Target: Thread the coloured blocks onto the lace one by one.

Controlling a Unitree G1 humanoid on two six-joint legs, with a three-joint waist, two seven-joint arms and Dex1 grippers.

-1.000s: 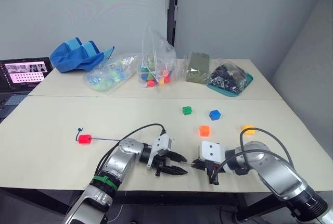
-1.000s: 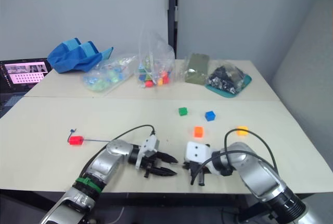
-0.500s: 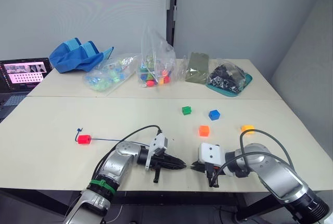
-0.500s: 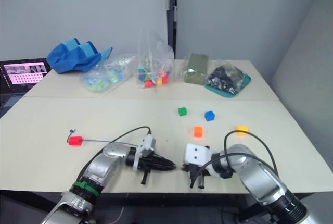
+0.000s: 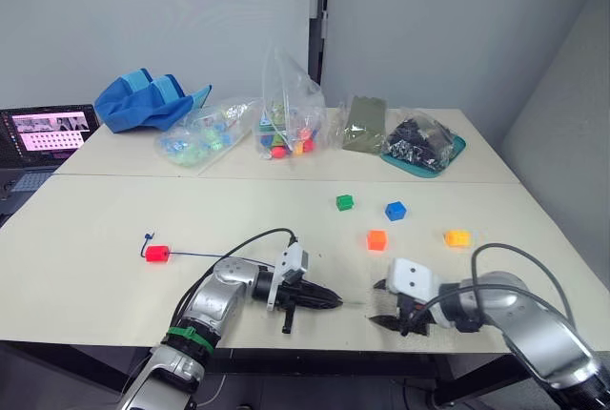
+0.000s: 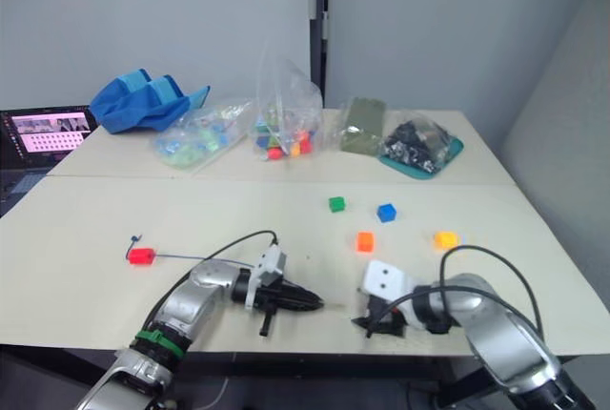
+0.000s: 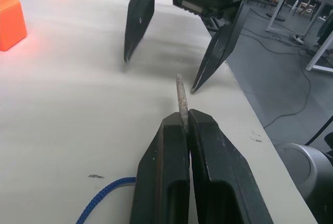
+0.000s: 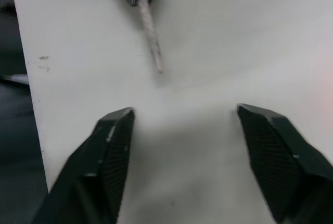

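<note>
Left tool [image 7: 183, 122] pinching lace [image 7: 181, 95] tip, right tool [image 8: 182, 114] spread opposite, orange block [image 5: 376, 239] nearby

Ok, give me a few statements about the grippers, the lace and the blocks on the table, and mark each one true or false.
1. The left gripper is shut on the lace, pale tip sticking out. True.
2. The right gripper holds the orange block. False: its fingers are open and empty, and the orange block lies apart on the table.
3. The red block sits on the lace near its far end. True.
4. The green block is inside a clear bag. False: it lies loose on the table beside the blue block.
5. The yellow block is threaded on the lace. False: it lies loose.
</note>
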